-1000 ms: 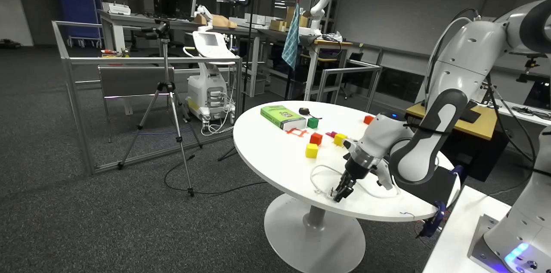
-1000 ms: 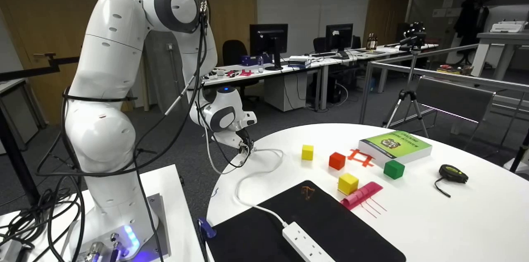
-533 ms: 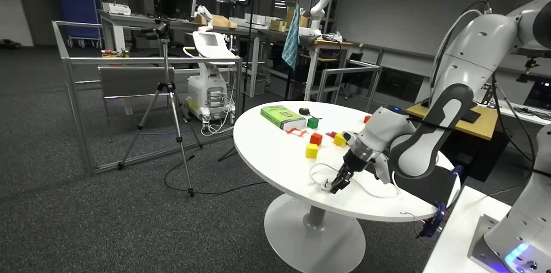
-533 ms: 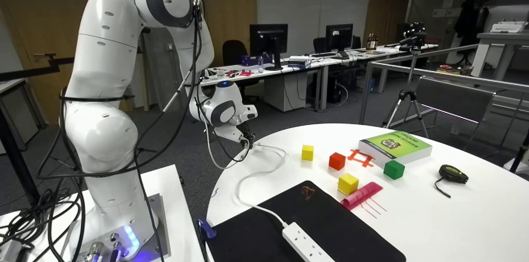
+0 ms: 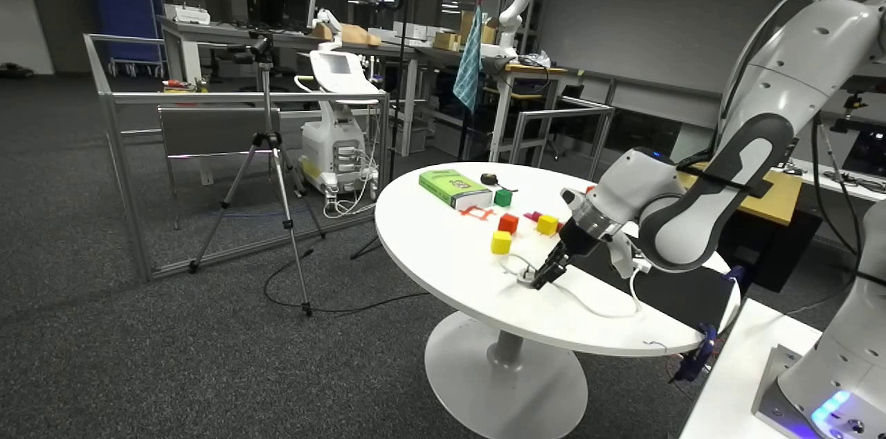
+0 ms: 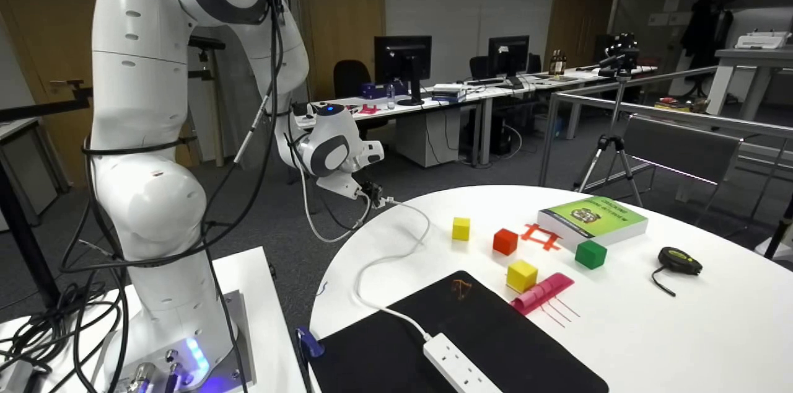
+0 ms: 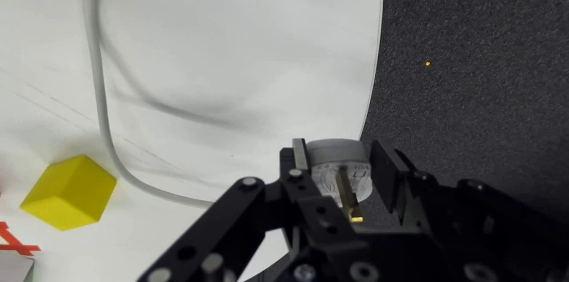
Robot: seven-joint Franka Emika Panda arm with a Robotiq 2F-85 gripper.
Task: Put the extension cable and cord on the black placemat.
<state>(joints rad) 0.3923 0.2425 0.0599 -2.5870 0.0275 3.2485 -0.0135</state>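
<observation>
The extension cable's white socket strip [image 6: 461,365] lies on the black placemat [image 6: 495,325]; the placemat also shows in an exterior view [image 5: 682,290], partly behind the arm. The white cord [image 6: 385,261] runs from the strip across the white table in a loose curve to its plug. My gripper [image 7: 338,162] is shut on the plug [image 7: 336,153], whose brass pin points back toward the palm. In the exterior views the gripper [image 5: 542,278] [image 6: 375,196] holds the plug above the table near its edge. The cord's loop [image 7: 100,95] hangs partly off the surface, apart from its shadow.
Yellow [image 6: 460,229] [image 6: 521,275], red [image 6: 505,242] and green [image 6: 590,254] blocks stand on the table. A green book [image 6: 591,219], a tape measure [image 6: 679,261] and a pink piece [image 6: 543,294] lie there too. A blue clamp [image 6: 310,342] grips the edge beside the mat.
My gripper has risen from the table's edge with the plug in it. The cord near the plug has lifted and shifted with it. The socket strip and mat have not moved.
</observation>
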